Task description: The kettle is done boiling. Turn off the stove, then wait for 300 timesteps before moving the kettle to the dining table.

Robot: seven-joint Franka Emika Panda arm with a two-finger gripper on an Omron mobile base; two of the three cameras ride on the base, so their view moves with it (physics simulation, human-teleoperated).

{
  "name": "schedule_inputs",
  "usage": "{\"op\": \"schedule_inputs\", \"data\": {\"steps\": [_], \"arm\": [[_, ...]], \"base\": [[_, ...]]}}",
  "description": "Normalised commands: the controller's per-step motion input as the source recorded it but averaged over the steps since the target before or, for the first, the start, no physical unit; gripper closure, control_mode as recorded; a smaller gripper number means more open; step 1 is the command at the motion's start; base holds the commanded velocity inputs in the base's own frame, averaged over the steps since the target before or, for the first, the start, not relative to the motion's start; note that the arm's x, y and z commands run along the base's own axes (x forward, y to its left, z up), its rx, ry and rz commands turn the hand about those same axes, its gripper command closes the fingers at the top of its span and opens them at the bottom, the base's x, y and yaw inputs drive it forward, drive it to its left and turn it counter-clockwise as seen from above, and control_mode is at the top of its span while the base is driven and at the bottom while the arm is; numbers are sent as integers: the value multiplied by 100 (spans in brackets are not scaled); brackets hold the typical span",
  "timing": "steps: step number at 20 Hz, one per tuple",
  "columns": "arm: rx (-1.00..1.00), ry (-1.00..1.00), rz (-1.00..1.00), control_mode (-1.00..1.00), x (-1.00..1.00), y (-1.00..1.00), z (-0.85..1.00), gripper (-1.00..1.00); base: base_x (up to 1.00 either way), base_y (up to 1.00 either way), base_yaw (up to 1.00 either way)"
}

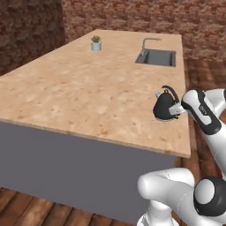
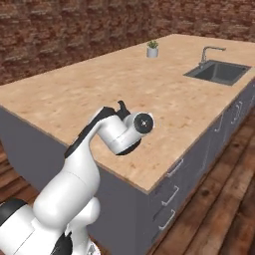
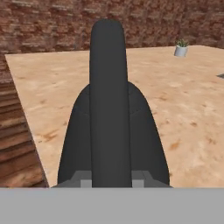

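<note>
Kettle point(image 1: 164, 108): a small dark round kettle, at the right of the left base view, held in the air over the wood top near its right edge. Its thin curved handle arches over the top. In the hand view the kettle point(image 3: 111, 127) is very close, a dark hump in the middle with the handle running straight up the frame.

Gripper point(image 1: 178, 109): at the right of the left base view, pressed up to the kettle's right side. Its jaws are squeezed together on the kettle's handle (the 2 small tips sit at the bottom of the hand view, 1 on each side of the handle).

Dining table point(image 1: 88, 97): a big light wood top over a grey base. It runs from the lower left up to the top right of the left base view. The right base view shows drawers with pale handles on its grey side.

Sink point(image 1: 156, 57): a dark sunk box with a thin tap, upper right of the left base view, far from the kettle.

Plant point(image 1: 96, 43): a little green plant in a pale pot, top middle of the left base view, on the far part of the wood top.

Wall point(image 1: 132, 15): red-brown brick, along the top of the frame.

Floor point(image 1: 26, 209): dark wood planks, along the bottom left.
</note>
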Motion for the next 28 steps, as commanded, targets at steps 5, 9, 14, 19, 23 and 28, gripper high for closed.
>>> {"op": "schedule_inputs", "data": {"steps": [5,9,14,19,23,28], "arm": [[0,0,0,100,0,0,0,100],[0,0,0,100,0,0,0,100],[0,0,0,100,0,0,0,100],[0,0,0,100,0,0,0,100],[0,0,0,100,0,0,0,100],[0,0,0,100,0,0,0,100]], "base": [[2,92,-31],[4,95,-31],[4,97,-31],[5,96,-30],[3,96,-30],[3,97,-30]]}}
